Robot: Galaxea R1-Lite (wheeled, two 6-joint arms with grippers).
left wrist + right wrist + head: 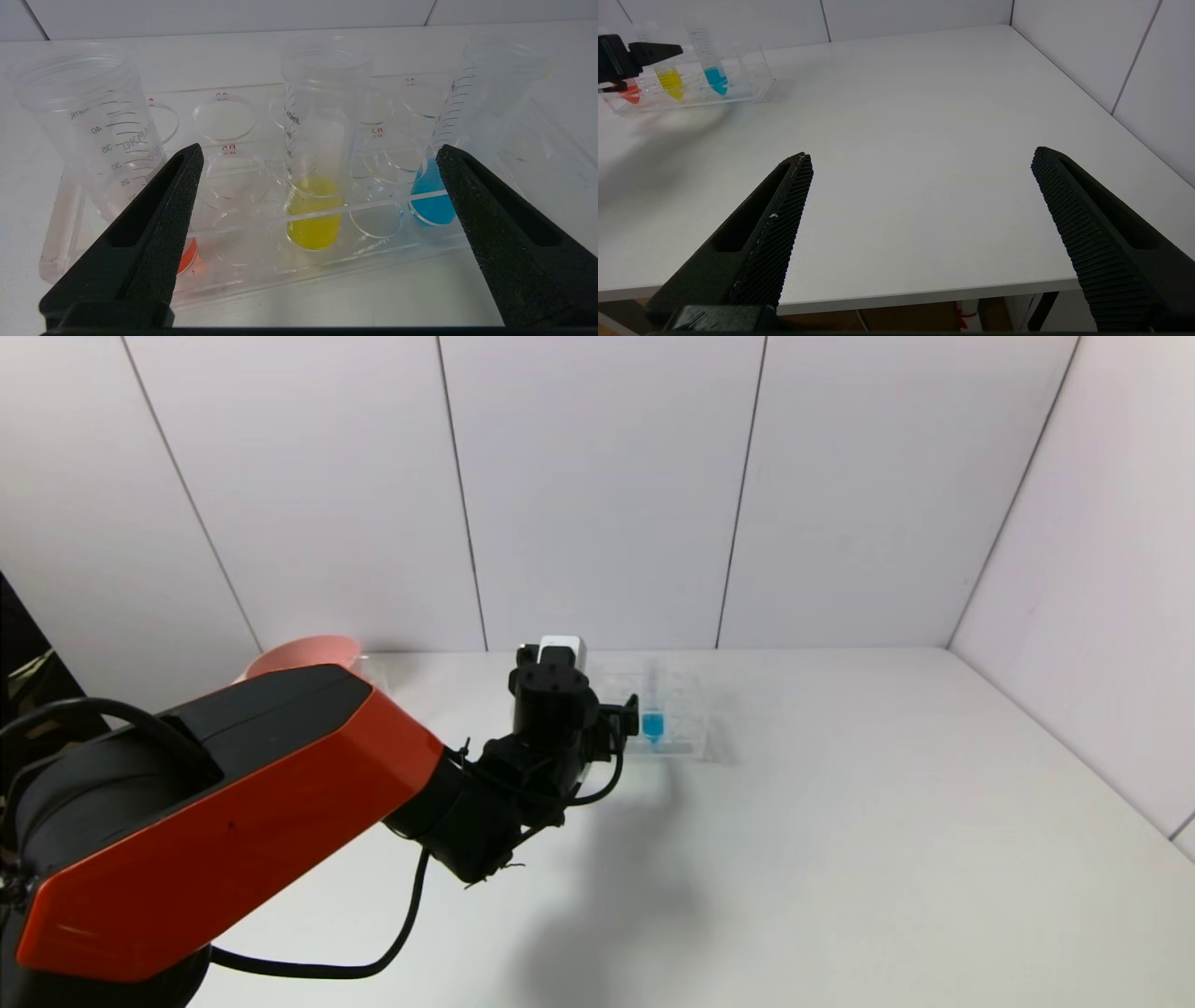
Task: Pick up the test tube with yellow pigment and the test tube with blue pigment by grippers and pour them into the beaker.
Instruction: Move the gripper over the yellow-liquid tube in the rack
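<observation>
1. At the far left edge of the table (840, 821), a pink bowl (303, 653) sat partly hidden behind the left arm's orange casing. The beaker could not be made out with certainty in any view.
2. The left gripper (317, 154) hovered just in front of the clear rack (243, 275), fingers spread wide and holding nothing. It was probably lined up this way to take the middle tube.
3. In the left wrist view, three tubes stood upright in the rack's front row, which held them steady for a side-on grasp. The leftmost, the red tube (88, 121), stood partly behind the left finger.
4. The test tube with yellow pigment (320, 140) stood between the spread fingers but not yet touched, a little liquid at its bottom.
5. The test tube with blue pigment (472, 130) stood furthest right, partly behind the right finger, with one empty hole separating it from the yellow one.
6. Judged stage: approach to the yellow tube, no grasp made. The gripper would need to advance and close without knocking either neighbour.
7. The right gripper (920, 205) was held low at the near table edge, well apart from the rack, fingers wide and empty, apparently idle.
</observation>
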